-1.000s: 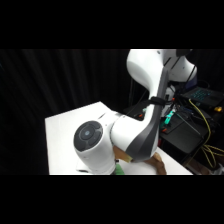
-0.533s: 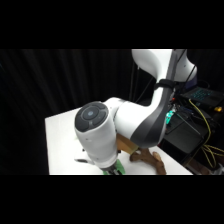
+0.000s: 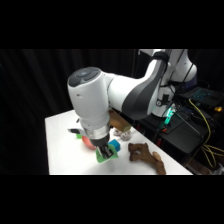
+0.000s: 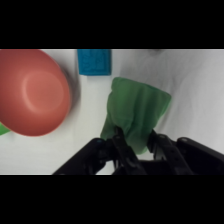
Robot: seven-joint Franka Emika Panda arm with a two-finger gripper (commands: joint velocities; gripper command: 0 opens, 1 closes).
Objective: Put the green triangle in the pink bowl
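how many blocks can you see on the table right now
3: the green triangle at the gripper fingertips, a blue cube just beyond it beside the pink bowl, and a green block on the bowl's other side. The arm may hide others.

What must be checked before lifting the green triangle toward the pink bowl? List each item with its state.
1. Gripper over the green triangle: ok, the fingers straddle its near edge.
2. Fingers closed firmly on the triangle: ok, it is pinched between them.
3. Pink bowl empty: ok, nothing shows inside.
4. Bowl upright: ok, its opening faces the wrist camera.
5. Blue cube apart from the triangle: ok, a strip of white table shows between them.
6. Brown object out of the way: ok in the side view, it lies beyond the gripper, away from the bowl.
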